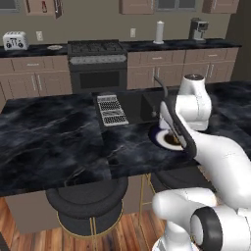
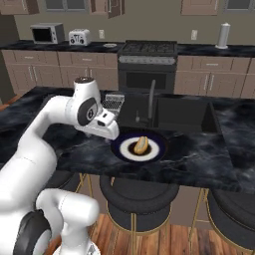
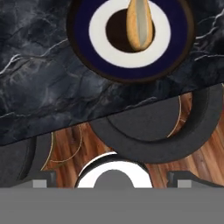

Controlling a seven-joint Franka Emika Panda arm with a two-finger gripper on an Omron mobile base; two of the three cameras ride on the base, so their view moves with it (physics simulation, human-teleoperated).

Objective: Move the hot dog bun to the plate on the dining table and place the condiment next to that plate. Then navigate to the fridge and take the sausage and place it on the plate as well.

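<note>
Hot dog bun (image 2: 141, 145) lying in the dark centre of the plate (image 2: 157, 152), a little below the middle of the right base view; seen again at the top centre of the hand view, split side up (image 3: 139, 22), on the same blue-and-white ringed plate (image 3: 98, 30). Plate resting on the black marble counter (image 2: 199, 159), close to the near edge, with a narrow strip of stone between rim and drop-off. Just behind the plate, toward the upper middle of the frame, the sunken sink (image 2: 184, 114) with its dark faucet (image 2: 151, 102) rising at the left rim. Gripper (image 2: 110, 130) spread wide, holding nothing, hanging above the counter just left of the plate in the right base view, not touching the rim; fingertips (image 3: 43, 179) standing far apart at the bottom corners of the hand view. Dish rack (image 1: 112, 109) lying flat on the counter left of the sink, upper middle of the left base view, well apart from the plate (image 1: 158, 138). Broad bare stone across the whole left half of that view (image 1: 49, 142), free of clutter out to the near edge. Below the overhang, round dark stools (image 2: 138, 196) tucked under the counter edge, over wooden floor. Far wall across the top of the frame: stove (image 2: 148, 62), toaster (image 2: 79, 37), microwave (image 2: 47, 33), paper towel roll (image 2: 224, 35), all well away from the arm.
</note>
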